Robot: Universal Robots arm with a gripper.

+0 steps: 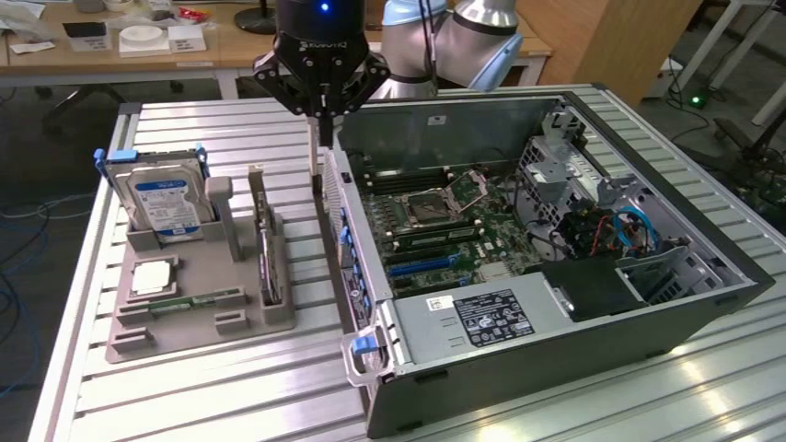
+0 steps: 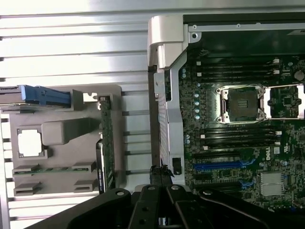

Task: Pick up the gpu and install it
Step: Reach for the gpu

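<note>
The gpu (image 1: 267, 247) stands on edge in a slot of the grey holder tray (image 1: 184, 339), green board with a silver bracket at its far end. In the wrist view the gpu (image 2: 106, 143) appears as a thin green strip in the tray (image 2: 62, 131). My gripper (image 1: 326, 118) hangs above the open computer case's (image 1: 577, 304) rear wall, to the exterior view's right of the gpu and well above it. The gripper (image 2: 158, 172) is shut with nothing between its fingers. Blue expansion slots (image 2: 221, 166) lie on the motherboard (image 1: 430, 226) inside the case.
The tray also holds a silver hard drive (image 1: 166, 198) with a blue-white label, a processor chip (image 1: 150, 276) and a narrow memory stick (image 1: 197, 301). The case's rear wall (image 1: 350, 249) rises between tray and motherboard. A desk with clutter (image 1: 135, 41) stands behind the slatted table.
</note>
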